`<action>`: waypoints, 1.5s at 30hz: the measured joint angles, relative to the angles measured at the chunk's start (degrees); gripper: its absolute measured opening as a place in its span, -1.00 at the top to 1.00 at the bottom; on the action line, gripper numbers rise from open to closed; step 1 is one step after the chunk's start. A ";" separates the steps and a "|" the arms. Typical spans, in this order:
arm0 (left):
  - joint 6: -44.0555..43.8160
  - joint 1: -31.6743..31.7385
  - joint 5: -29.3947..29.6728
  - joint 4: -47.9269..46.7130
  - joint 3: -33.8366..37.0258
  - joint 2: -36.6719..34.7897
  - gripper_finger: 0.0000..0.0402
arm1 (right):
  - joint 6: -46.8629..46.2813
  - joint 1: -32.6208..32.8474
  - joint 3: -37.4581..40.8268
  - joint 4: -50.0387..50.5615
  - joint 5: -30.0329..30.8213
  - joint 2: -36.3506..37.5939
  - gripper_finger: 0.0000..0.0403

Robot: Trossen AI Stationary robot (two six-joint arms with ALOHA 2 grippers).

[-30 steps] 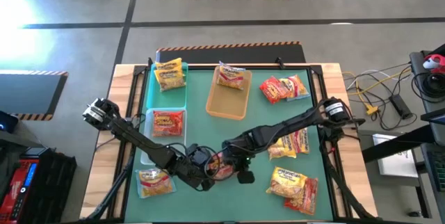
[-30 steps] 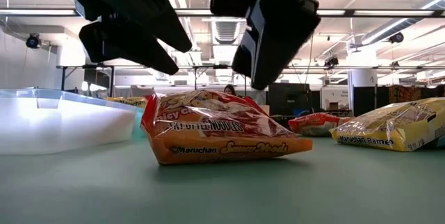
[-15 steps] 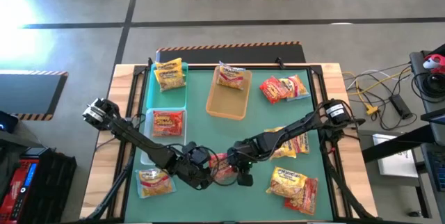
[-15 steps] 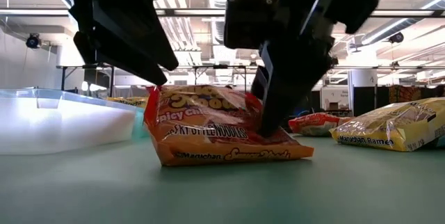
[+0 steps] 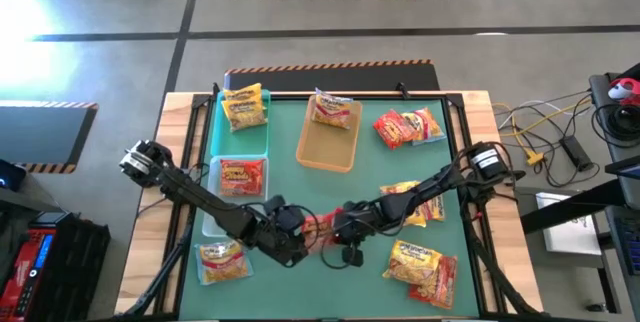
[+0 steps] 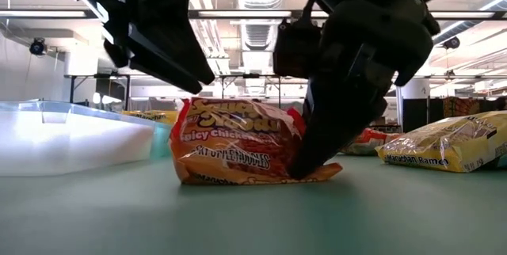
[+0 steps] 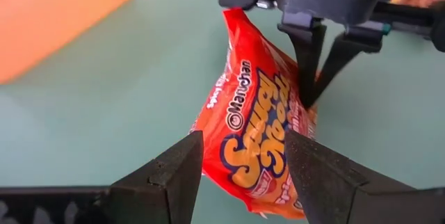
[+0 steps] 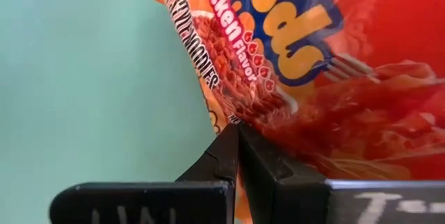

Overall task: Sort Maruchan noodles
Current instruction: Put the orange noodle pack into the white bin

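At the near middle of the green table (image 5: 300,172), we saw the orange-and-red packet (image 6: 238,140) tipped up onto its edge where a second before it had lain nearly flat; the right gripper (image 6: 305,168), fingers pressed together, had come down against its side, while the left gripper (image 7: 243,175) was still moving with fingers apart above the packet, not yet closing, which we took as propping it up for a pickup. The low view showed the tilt; the overhead view (image 5: 318,230) hid most of the packet beneath both arms; the right wrist view (image 8: 238,161) confirmed the closed fingertips at its lower seam.
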State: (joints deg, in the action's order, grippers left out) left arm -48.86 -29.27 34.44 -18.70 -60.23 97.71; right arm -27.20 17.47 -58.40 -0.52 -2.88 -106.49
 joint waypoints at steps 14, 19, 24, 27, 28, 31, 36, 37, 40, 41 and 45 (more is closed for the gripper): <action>7.43 4.52 -5.37 -0.15 0.00 -0.15 0.07 | 13.42 -0.01 4.02 -6.24 1.26 -0.14 0.96; 11.72 6.59 -6.93 -0.11 0.00 -0.13 0.07 | 19.89 -0.02 3.67 -6.03 1.34 -0.20 0.96; 15.57 8.86 -10.06 0.04 0.00 -0.13 0.07 | 25.48 0.05 3.73 -6.09 1.35 -0.25 0.96; 17.21 10.81 -16.44 0.31 0.00 -0.13 0.07 | 28.97 0.13 3.73 -6.09 1.49 -0.25 0.96; 17.91 11.35 -18.59 0.65 0.00 -0.13 0.07 | 30.13 0.13 3.73 -6.09 1.49 -0.25 0.96; 20.52 12.64 -22.01 1.33 0.00 -0.13 0.07 | 32.98 0.13 3.75 -6.13 1.49 -0.27 0.96; 23.10 15.81 -26.23 2.11 0.00 -0.13 0.07 | 36.30 0.13 3.77 -6.19 1.48 -0.29 0.96; 23.72 16.51 -27.80 2.54 0.00 -0.13 0.07 | 36.67 0.13 3.77 -6.20 1.48 -0.29 0.96; 25.40 18.59 -32.34 3.28 0.00 -0.11 0.07 | 37.72 0.13 3.77 -6.20 1.47 -0.29 0.96; 25.70 19.26 -33.65 3.29 0.01 0.14 0.07 | 38.05 0.13 3.77 -6.20 1.49 -0.29 0.96; 25.59 21.98 -40.25 5.10 1.14 0.81 0.07 | 38.40 0.13 3.79 -6.20 1.49 -0.29 0.96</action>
State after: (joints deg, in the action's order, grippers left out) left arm -23.27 -7.29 -5.81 -13.60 -59.08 98.53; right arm 11.20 17.61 -54.61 -6.72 -1.39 -106.78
